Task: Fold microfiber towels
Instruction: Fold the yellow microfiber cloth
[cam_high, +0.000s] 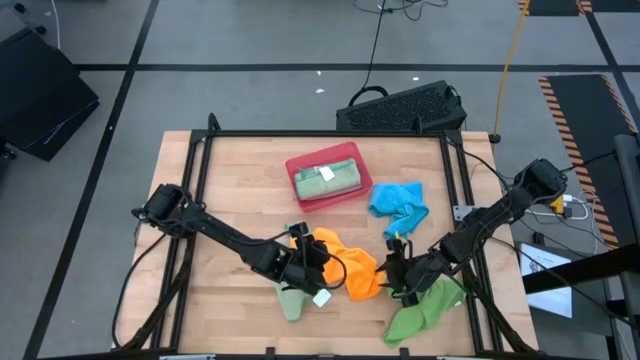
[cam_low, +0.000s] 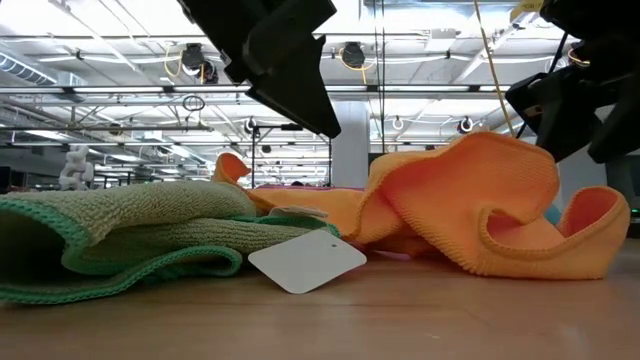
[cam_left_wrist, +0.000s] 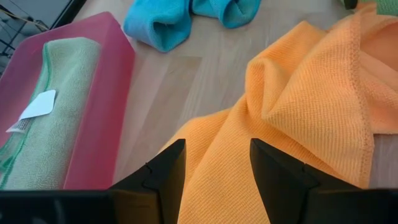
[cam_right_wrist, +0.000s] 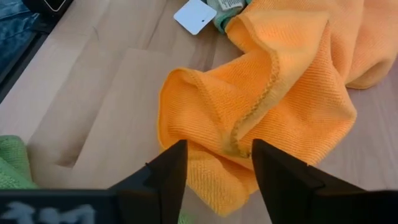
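The crumpled orange towel (cam_high: 352, 268) lies between both grippers — left gripper (cam_high: 306, 262), right gripper (cam_high: 398, 272) — fingers apart, empty.

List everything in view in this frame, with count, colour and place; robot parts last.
Orange towel: 1, orange, crumpled at front centre, between both pincers.
Sage towels: 2, sage green; one folded in the tray, one at the front edge by the left pincer, white tag beside it.
Blue towel: 1, bright blue, crumpled right of the tray.
Green towel: 1, bright green, front right.
Tray: 1, red, rear centre.
Case: 1, black, behind the table.
Left pincer: open, over the orange towel.
Right pincer: open, at the orange towel's edge.
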